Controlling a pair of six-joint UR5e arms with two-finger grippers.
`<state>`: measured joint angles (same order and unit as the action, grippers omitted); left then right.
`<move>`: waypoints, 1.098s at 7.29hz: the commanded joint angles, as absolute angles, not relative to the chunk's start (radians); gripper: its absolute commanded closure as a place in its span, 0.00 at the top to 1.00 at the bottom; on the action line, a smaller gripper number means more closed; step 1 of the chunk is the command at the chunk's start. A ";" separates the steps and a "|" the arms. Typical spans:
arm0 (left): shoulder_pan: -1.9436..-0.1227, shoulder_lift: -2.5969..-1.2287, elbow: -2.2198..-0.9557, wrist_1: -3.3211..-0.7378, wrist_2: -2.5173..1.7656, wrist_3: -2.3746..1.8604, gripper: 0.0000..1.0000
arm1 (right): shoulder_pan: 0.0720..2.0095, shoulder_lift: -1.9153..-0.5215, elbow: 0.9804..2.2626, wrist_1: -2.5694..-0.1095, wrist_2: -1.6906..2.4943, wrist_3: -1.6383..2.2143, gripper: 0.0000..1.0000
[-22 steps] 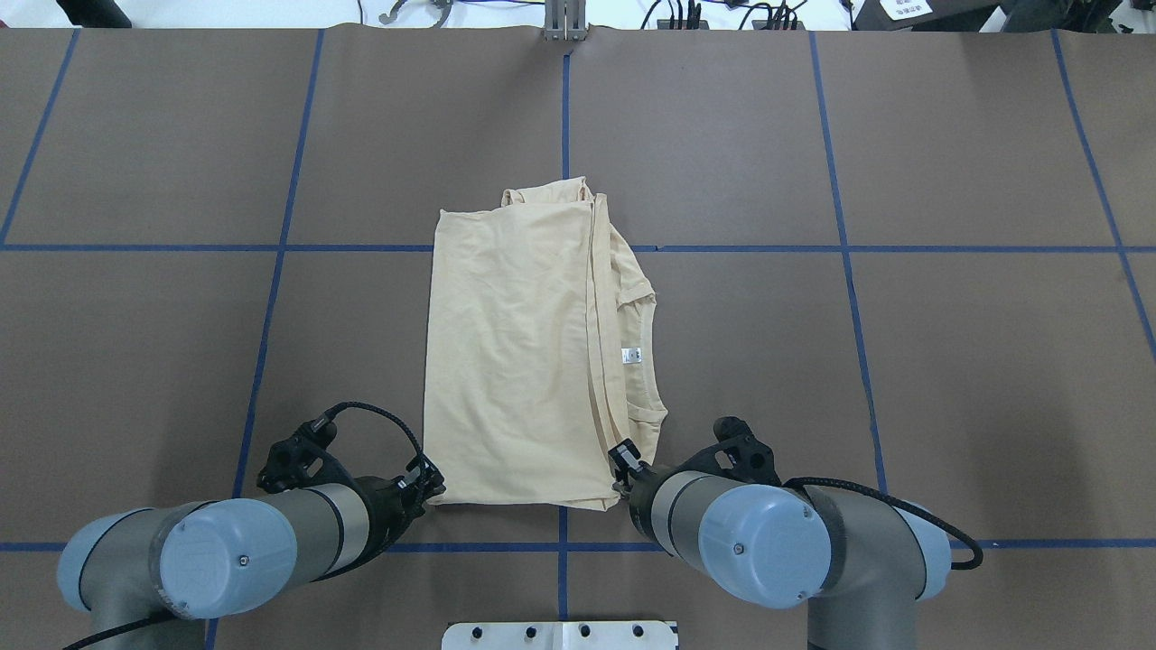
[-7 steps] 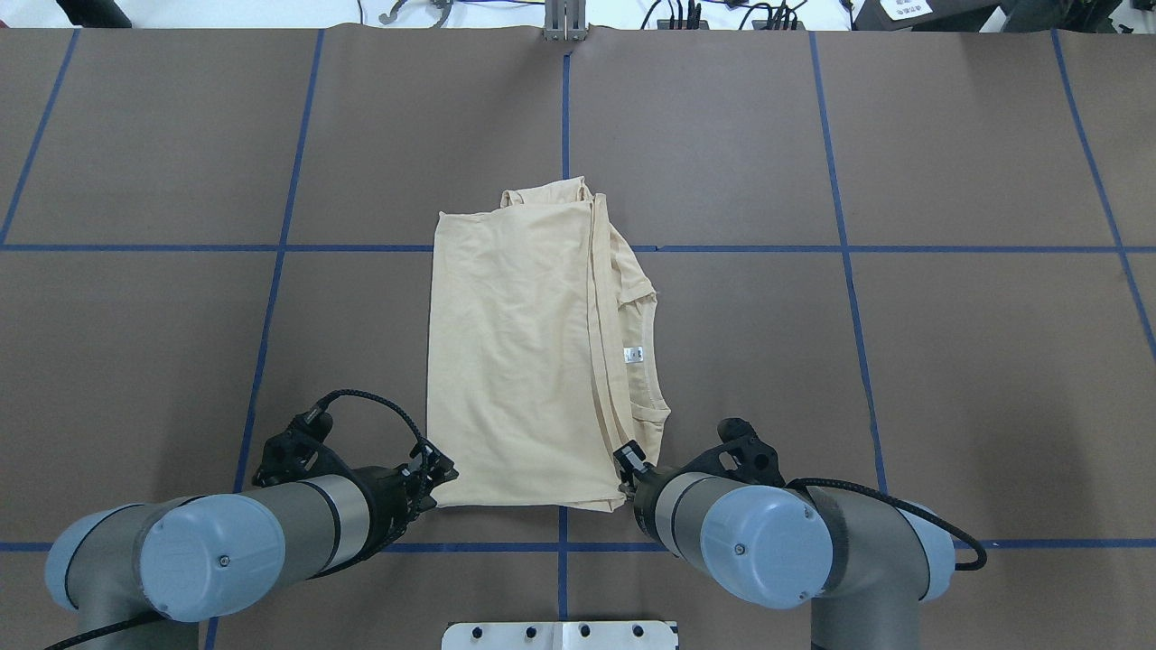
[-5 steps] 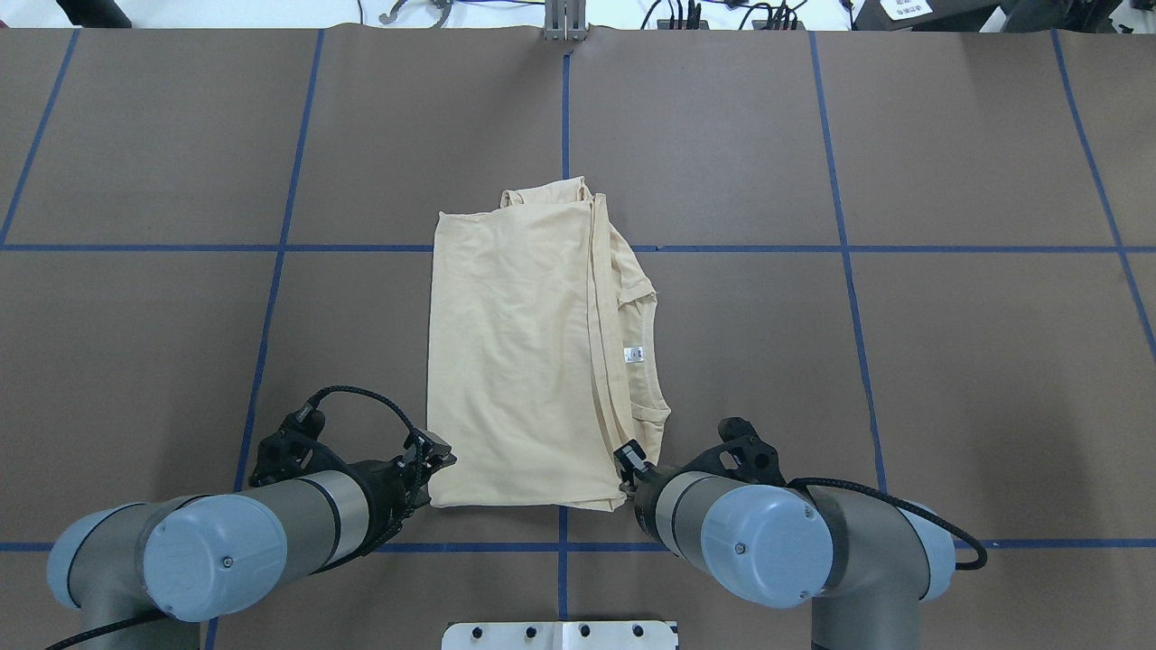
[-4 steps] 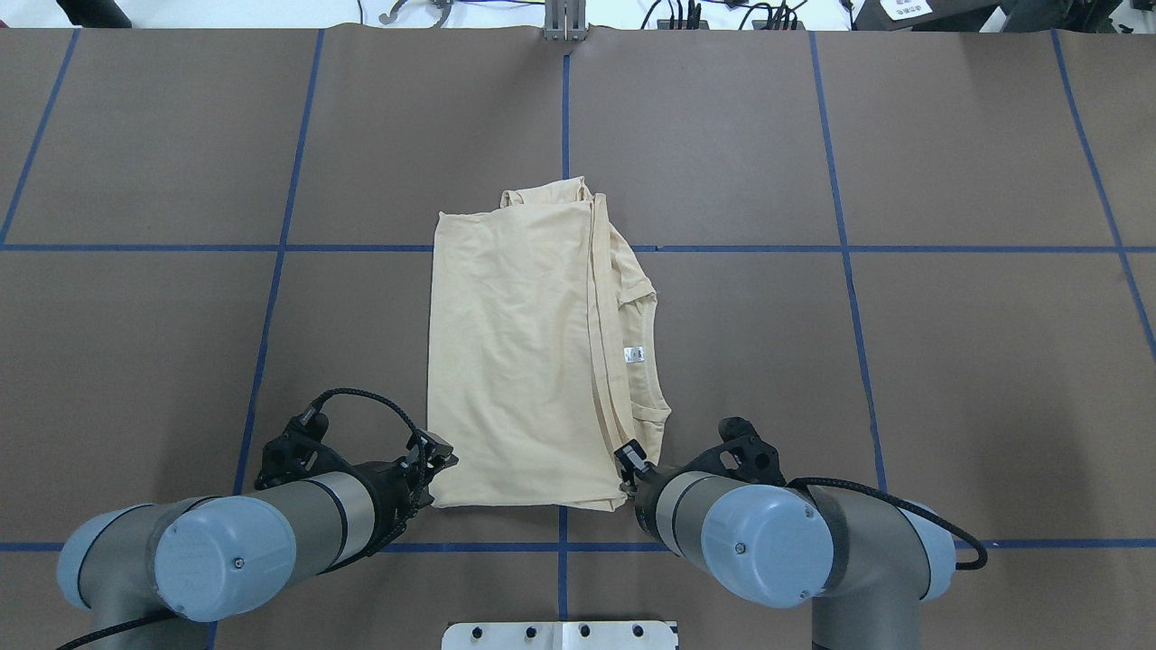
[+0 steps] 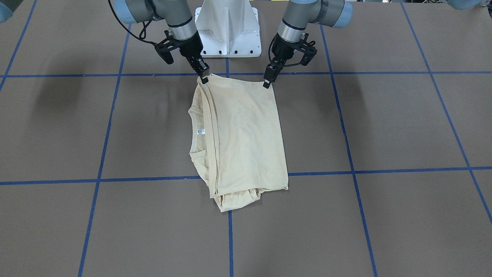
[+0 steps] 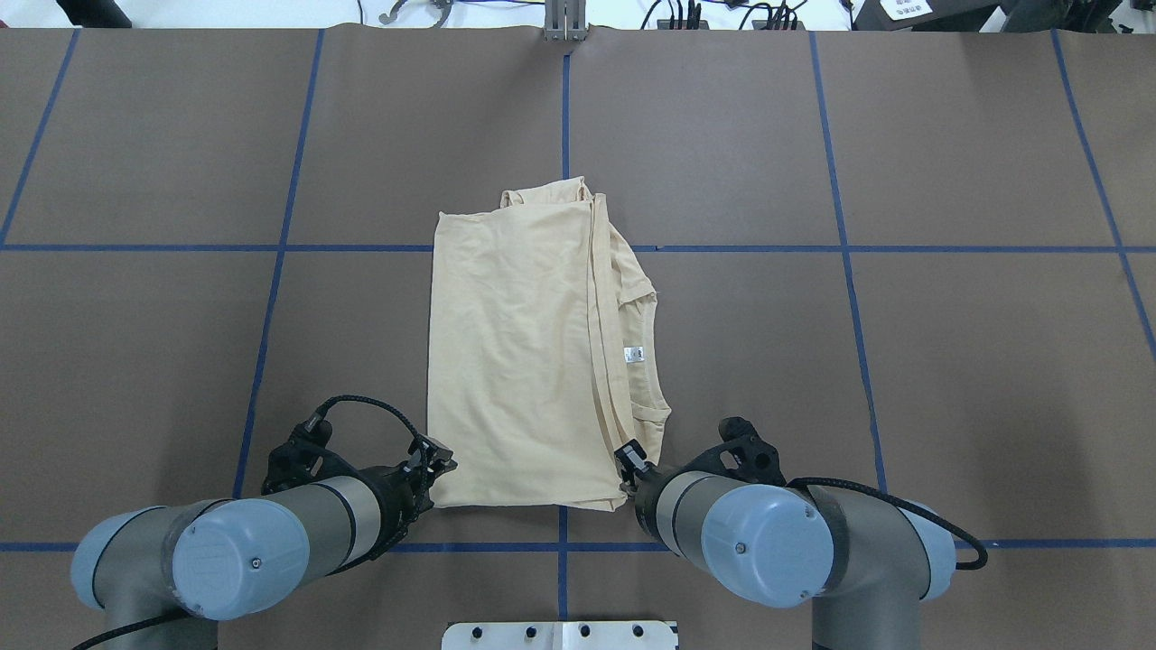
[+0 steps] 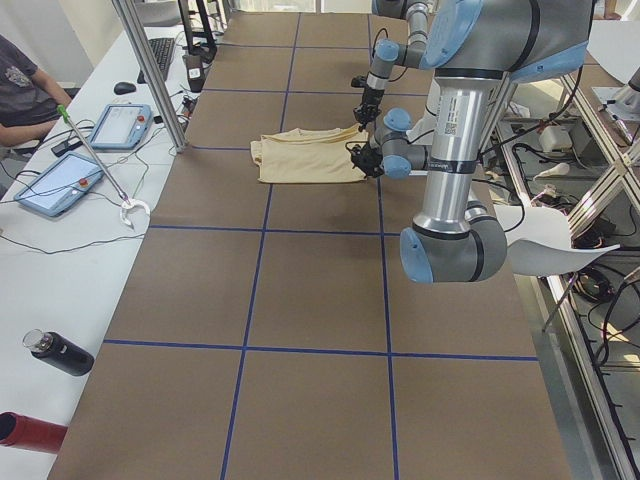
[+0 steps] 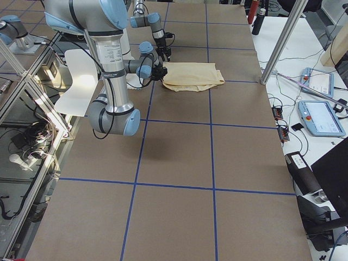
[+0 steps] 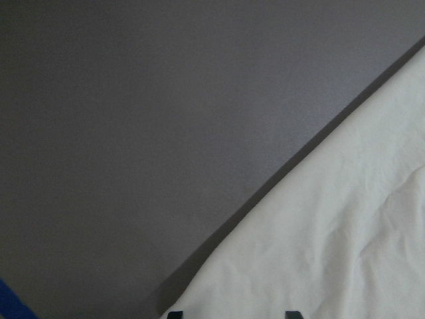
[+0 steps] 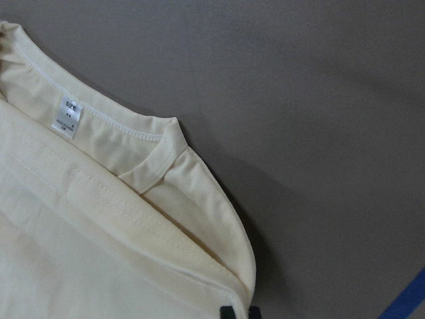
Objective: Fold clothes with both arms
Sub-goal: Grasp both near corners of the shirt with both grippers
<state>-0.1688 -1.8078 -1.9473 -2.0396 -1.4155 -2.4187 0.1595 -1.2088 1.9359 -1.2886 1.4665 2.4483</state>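
The clothes are one pale cream shirt (image 6: 515, 361), folded into a long rectangle flat on the brown table, with its collar and white neck label (image 6: 633, 355) showing on the right side. My left gripper (image 6: 437, 456) stands at the near left corner. Its fingertips (image 9: 174, 314) are wide apart in the left wrist view, open, with the cloth edge (image 9: 345, 232) between them. My right gripper (image 6: 625, 460) is at the near right corner, shut on the layered edge (image 10: 219, 279). In the front-facing view the left gripper (image 5: 266, 83) and right gripper (image 5: 204, 79) touch the shirt's (image 5: 246, 130) two corners.
The white pedestal base (image 5: 227, 27) stands just behind both grippers. Blue tape lines (image 6: 564, 117) cross the brown table. A bench beside the table holds tablets (image 7: 120, 125) and a person's arm (image 7: 25, 90). A metal post (image 8: 280, 43) rises by the far edge.
The left gripper stayed at the shirt's near left corner, opened wider and rose a little. The right arm and the shirt have stayed still.
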 commanded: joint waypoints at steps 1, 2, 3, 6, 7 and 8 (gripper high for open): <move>-0.167 -1.809 -1.944 -2.040 -1.417 -2.418 0.60 | 0.160 -1.210 1.936 -1.289 1.466 2.448 0.00; -0.167 -1.809 -1.945 -2.040 -1.430 -2.419 0.60 | 0.161 -1.210 1.936 -1.289 1.466 2.448 0.00; -0.167 -1.809 -1.944 -2.039 -1.430 -2.418 0.60 | 0.163 -1.210 1.936 -1.289 1.466 2.448 0.00; -0.164 -1.809 -1.944 -2.034 -1.451 -2.419 0.61 | 0.164 -1.212 1.944 -1.289 1.466 2.448 0.00; -0.158 -1.809 -1.936 -2.034 -1.451 -2.419 0.61 | 0.164 -1.212 1.944 -1.289 1.466 2.448 0.00; -0.158 -1.810 -1.933 -2.034 -1.453 -2.418 0.61 | 0.164 -1.212 1.944 -1.289 1.466 2.448 0.00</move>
